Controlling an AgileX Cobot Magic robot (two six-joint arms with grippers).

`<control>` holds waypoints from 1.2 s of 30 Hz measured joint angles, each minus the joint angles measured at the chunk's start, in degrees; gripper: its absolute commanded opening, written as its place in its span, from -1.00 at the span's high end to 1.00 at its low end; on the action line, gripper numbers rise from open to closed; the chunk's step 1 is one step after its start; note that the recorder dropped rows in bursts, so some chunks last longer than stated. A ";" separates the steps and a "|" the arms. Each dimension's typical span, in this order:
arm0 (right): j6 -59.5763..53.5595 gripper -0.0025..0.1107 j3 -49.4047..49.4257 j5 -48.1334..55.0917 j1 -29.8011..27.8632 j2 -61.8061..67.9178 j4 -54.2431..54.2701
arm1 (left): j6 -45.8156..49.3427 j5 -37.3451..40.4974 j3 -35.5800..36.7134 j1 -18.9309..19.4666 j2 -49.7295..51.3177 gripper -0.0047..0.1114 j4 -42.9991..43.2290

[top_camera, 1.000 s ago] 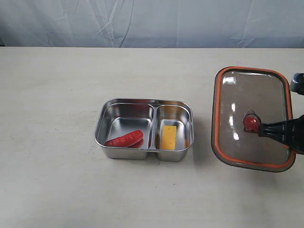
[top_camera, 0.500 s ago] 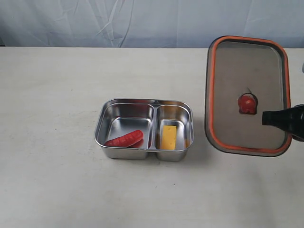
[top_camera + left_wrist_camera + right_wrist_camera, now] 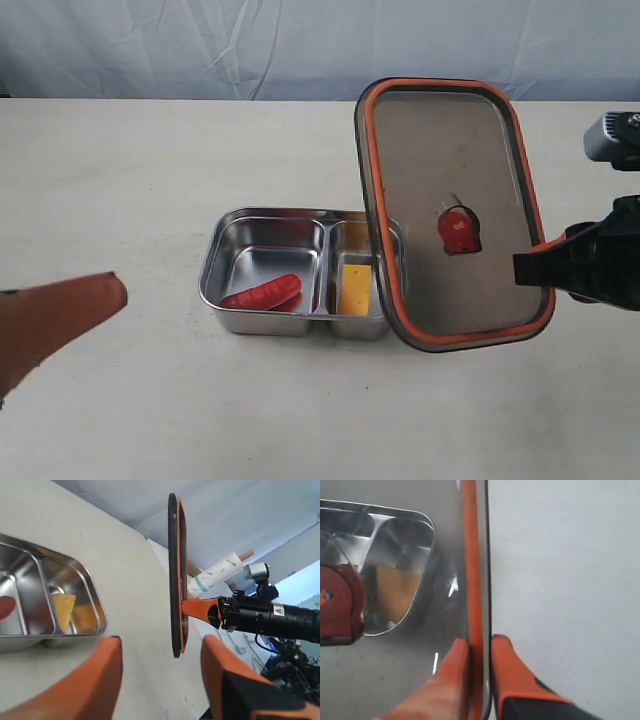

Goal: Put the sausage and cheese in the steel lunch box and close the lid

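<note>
Currently: one sausage [image 3: 262, 293], one cheese [image 3: 354, 288]; right pincer [image 3: 479, 647] clamps one lid [image 3: 430, 150], left pincer [image 3: 161, 645] agape, empty.

Steel lunch box [image 3: 213, 262] mid-bench [image 3: 120, 180]. Sausage [image 3: 262, 292] in its left compartment, lying along the front wall; cheese [image 3: 354, 288] in the right compartment (the narrower one). Lid [image 3: 425, 150] raised off the bench, tilted, its left edge over the box's right end. Right pincer [image 3: 527, 268] clamps the lid's right rim. Left pincer [image 3: 161, 642] front left, well apart from the box, nothing between its jaws.
</note>
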 measured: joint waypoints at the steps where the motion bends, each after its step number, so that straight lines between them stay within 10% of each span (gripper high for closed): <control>1: -1.02 0.96 0.00 0.00 0.00 0.00 1.03 | 1.32 0.91 -1.33 0.00 1.75 0.00 -0.09; 13: -10.72 0.96 0.00 0.00 0.00 0.00 9.60 | 11.65 13.45 -13.99 -1.03 23.90 0.00 -0.49; 36: -14.46 0.96 0.00 -0.11 0.00 0.00 13.91 | 15.99 -12.84 -32.11 -30.44 39.95 0.00 -0.49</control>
